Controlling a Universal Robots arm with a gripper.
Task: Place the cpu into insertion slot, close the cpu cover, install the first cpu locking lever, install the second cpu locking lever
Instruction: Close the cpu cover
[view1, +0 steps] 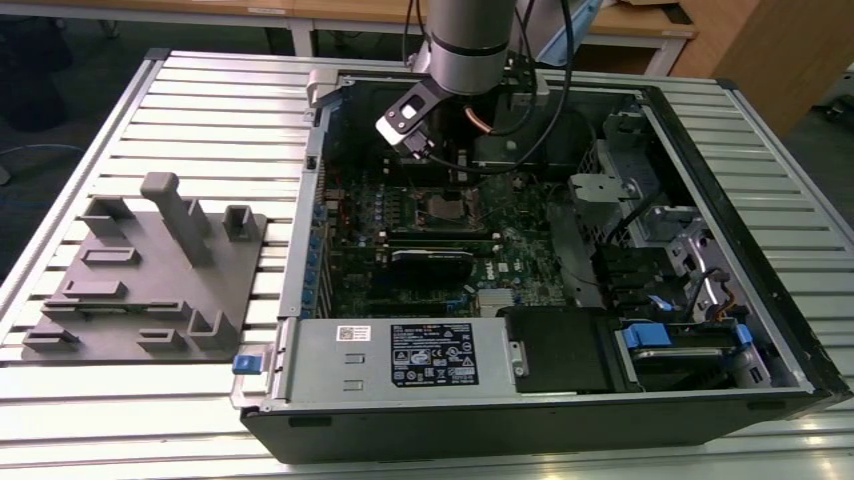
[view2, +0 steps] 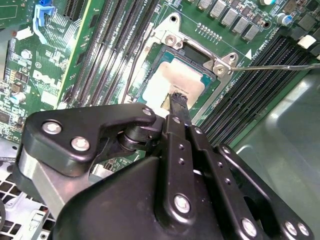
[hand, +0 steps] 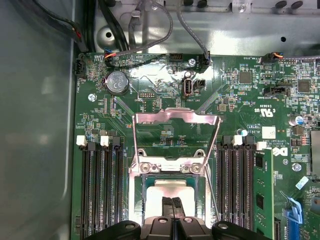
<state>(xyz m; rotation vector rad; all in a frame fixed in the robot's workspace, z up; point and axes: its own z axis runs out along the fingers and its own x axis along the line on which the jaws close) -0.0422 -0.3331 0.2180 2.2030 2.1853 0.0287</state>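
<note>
Both fingers (hand: 167, 207) of the end effector (hand: 173, 201) are pressed together, closed, seemingly touching the cpu (hand: 175, 186) seated in the insertion slot (view2: 197, 56) directly beneath; the cpu cover (hand: 176, 118) stands open beyond.

I record the tool (view2: 176, 100) as matte black with bare silver screw heads. At its tip the cpu (view2: 165, 82) reads dull silver-grey. The insertion slot (view2: 162, 42) rim around it is bright silver, as is the cpu cover (hand: 175, 117) beyond. The circuit board (hand: 235, 100) is green. The counter (view1: 200, 100) is pale grey and ribbed.
</note>
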